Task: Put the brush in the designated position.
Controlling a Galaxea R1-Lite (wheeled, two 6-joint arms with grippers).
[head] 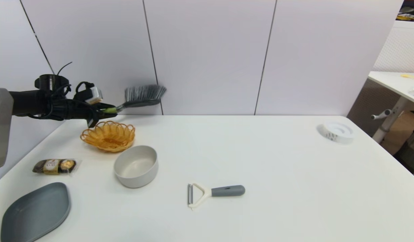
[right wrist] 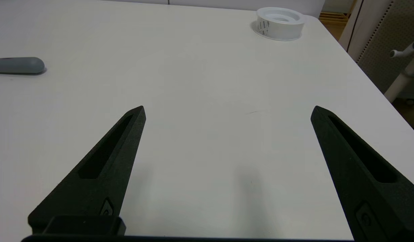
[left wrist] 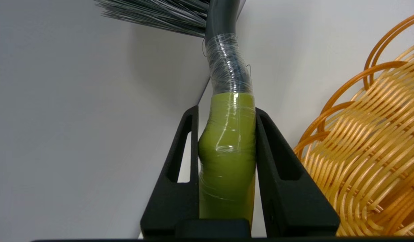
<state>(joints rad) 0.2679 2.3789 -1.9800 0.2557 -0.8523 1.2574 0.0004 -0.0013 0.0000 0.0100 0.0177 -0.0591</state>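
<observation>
The brush [head: 141, 97] hangs in the air at the back left of the table, held level with its dark bristles pointing up. My left gripper [head: 108, 110] is shut on its lime-green handle [left wrist: 227, 148], just above the far rim of the orange wicker basket [head: 108, 135]. In the left wrist view both black fingers [left wrist: 180, 158] press the handle from either side, and the grey neck and bristles [left wrist: 160, 13] extend past them. My right gripper [right wrist: 227, 112] hovers open over bare table on the right side, holding nothing; it is outside the head view.
A white bowl [head: 136, 165] sits in front of the basket. A chocolate pack [head: 55, 166] and a grey plate [head: 35, 211] lie at the front left. The grey-handled white peeler [head: 213, 193] lies mid-table. A white tape roll [head: 336, 131] sits far right.
</observation>
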